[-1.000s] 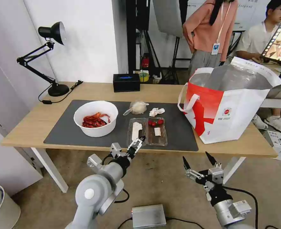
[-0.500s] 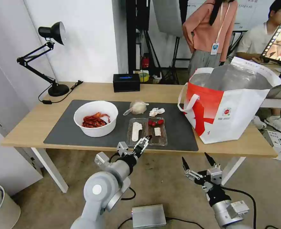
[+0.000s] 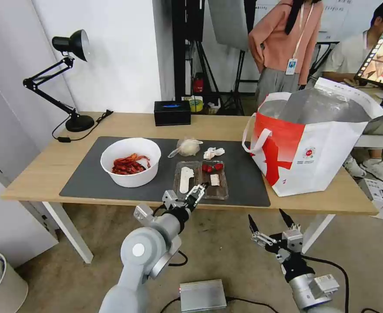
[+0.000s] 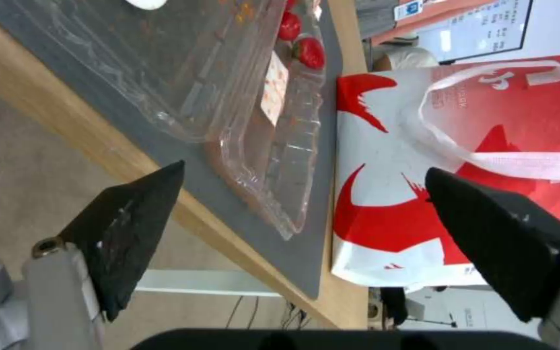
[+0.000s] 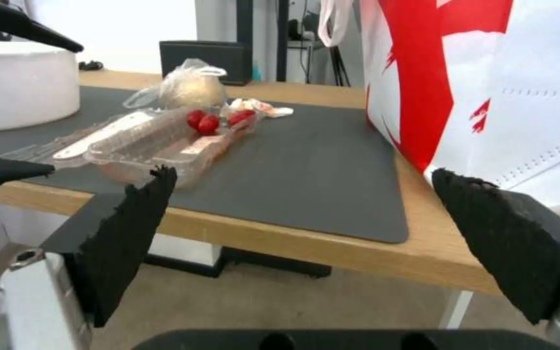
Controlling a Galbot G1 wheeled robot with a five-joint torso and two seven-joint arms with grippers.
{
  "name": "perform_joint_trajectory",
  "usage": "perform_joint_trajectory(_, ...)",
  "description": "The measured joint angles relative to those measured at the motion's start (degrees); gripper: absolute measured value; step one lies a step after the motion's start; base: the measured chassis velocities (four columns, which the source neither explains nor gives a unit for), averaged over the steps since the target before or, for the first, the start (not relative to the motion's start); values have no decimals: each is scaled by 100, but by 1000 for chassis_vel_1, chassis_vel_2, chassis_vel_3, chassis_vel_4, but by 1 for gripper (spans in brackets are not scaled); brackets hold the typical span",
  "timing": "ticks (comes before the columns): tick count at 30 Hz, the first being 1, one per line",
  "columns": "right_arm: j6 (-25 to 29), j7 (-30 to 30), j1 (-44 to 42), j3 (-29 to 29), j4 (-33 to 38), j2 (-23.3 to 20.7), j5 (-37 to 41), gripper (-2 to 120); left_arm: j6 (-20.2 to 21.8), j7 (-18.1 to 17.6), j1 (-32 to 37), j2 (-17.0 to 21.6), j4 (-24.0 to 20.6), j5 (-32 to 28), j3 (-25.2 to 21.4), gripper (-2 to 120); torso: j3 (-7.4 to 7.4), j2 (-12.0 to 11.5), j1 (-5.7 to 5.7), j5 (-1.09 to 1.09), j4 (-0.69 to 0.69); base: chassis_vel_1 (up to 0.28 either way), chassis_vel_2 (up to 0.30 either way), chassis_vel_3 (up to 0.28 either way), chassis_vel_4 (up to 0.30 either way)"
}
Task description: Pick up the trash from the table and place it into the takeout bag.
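Nearest, the right gripper (image 3: 271,222) hangs low in front of the table (image 3: 39,171), below its front edge and off to the right, its fingers (image 5: 131,238) spread wide and holding nothing. Open floor lies around it, and the right wrist view looks along the mat (image 5: 312,165) toward the bag.

The left gripper (image 3: 198,191) sits just at the table's front edge, its fingers (image 4: 131,228) parted with nothing between them, their tips straddling the near lip of the clear hinged tray (image 3: 201,179). In the left wrist view the tray's rim (image 4: 254,160) lies between the two fingertips without either one visibly touching it.

The tray lies open and flat on the dark grey mat (image 3: 87,178), close to the mat's front border, with red bits (image 3: 212,167) in its far right half. To its left stands the white bowl (image 3: 130,161) of red scraps, with bare mat between the two. Behind the tray lie the knotted clear bag (image 3: 186,147) and, just beside it, the crumpled tissue (image 3: 213,152).

On the table's right end stands the takeout bag (image 3: 313,148), upright with its foil-lined mouth open, its base overlapping the mat's right edge; a clear strip of mat separates it from the tray. Farthest back, a black tissue box (image 3: 172,112) sits near the rear edge and a desk lamp (image 3: 70,78) at the far left corner.
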Motion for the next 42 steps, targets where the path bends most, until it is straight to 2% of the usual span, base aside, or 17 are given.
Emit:
perform_joint_trajectory(20, 19, 3, 10, 3, -41, 33, 2, 100, -109, -45, -96, -18, 85, -13, 5, 100, 0, 0, 0, 0, 0, 0, 0, 0, 0)
perform_joint_trajectory(26, 20, 6, 23, -3, -64, 30, 3, 100, -74, -79, -53, -13, 7, -34, 1, 100, 0, 0, 0, 0, 0, 0, 0, 0, 0)
perform_joint_trajectory(42, 52, 13, 13, -6, -61, 21, 11, 100, 29, -212, -108, -43, 155, -34, -20, 100, 0, 0, 0, 0, 0, 0, 0, 0, 0)
